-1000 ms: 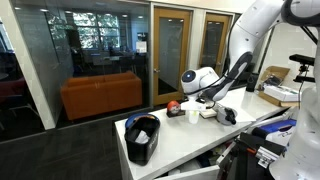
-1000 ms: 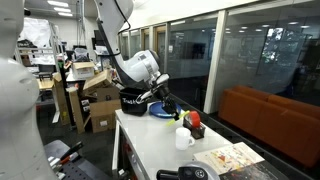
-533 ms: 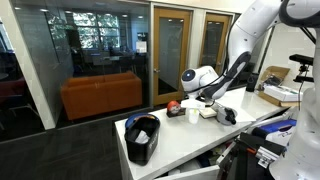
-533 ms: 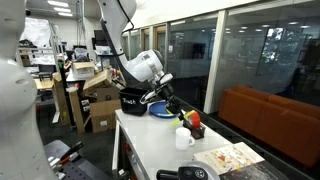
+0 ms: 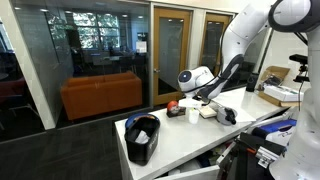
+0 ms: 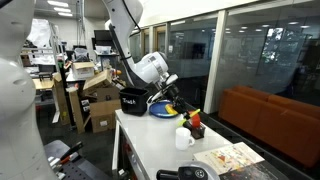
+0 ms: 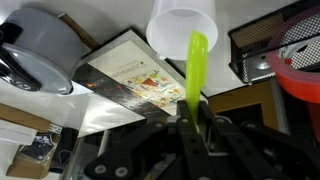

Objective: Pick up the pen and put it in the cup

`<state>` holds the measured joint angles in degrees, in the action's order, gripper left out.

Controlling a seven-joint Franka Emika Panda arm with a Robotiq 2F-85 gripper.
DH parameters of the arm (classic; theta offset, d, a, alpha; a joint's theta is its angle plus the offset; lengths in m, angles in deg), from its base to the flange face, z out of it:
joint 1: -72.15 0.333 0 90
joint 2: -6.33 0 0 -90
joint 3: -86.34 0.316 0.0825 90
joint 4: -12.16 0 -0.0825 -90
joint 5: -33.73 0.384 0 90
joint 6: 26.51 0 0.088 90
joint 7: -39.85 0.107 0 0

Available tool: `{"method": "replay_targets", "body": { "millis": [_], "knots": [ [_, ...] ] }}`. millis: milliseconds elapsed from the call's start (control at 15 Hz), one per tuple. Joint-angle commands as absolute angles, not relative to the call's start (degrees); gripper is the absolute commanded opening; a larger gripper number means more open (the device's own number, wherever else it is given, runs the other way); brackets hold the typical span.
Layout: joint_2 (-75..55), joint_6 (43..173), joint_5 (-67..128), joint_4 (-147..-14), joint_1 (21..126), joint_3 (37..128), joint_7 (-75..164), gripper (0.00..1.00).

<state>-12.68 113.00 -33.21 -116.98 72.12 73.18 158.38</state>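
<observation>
In the wrist view my gripper point(image 7: 190, 110) is shut on the yellow-green pen point(image 7: 192, 70). The pen sticks out ahead of the jaws, and its tip lies over the rim of the small white cup point(image 7: 182, 25). In both exterior views the gripper point(image 5: 196, 100) point(image 6: 180, 104) hangs above the white table, just over the cup point(image 5: 192, 115) point(image 6: 183, 138). A bit of the pen point(image 6: 192, 113) shows below the fingers, above the cup.
A colourful book point(image 7: 125, 75) lies beside the cup. A grey pot point(image 7: 40, 45) is at the left of the wrist view. The black bin point(image 5: 143, 138) point(image 7: 268, 45) and a red round thing point(image 5: 173, 106) point(image 7: 300, 70) stand close by. A blue plate point(image 6: 160, 110) lies behind.
My gripper has moved a little toward the cup with the pen in it. The arm's upper links have shifted. Nothing on the table has moved.
</observation>
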Motion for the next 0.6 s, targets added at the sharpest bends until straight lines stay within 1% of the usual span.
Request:
{"method": "replay_targets", "body": {
  "millis": [0,533],
  "knots": [
    [-14.1,111.07,-37.47,-115.15,71.24,74.56,161.27,0.03],
    [-15.87,110.78,-41.24,-115.19,70.11,74.8,163.62,0.03]
  ]
}}
